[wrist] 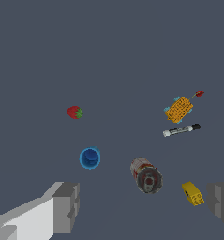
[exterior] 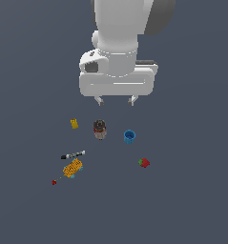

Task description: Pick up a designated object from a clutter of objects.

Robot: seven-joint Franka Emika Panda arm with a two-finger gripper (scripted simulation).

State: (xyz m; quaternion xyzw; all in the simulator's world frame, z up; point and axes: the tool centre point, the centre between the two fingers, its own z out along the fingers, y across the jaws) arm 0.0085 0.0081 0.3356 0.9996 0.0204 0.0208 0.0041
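While jaws gape, blue cup (exterior: 129,137) beside jar (exterior: 100,129)

We note one thing apart from task: ground surface (exterior: 191,205); flat, plain, dark slate grey-blue; even tone, matte look; it runs edge to edge in exterior view, behind and beneath everything else; same surface (wrist: 108,47) fills wrist view, same colour, same even finish; we cannot tell whether it is table top or floor; its borders lie outside both views.
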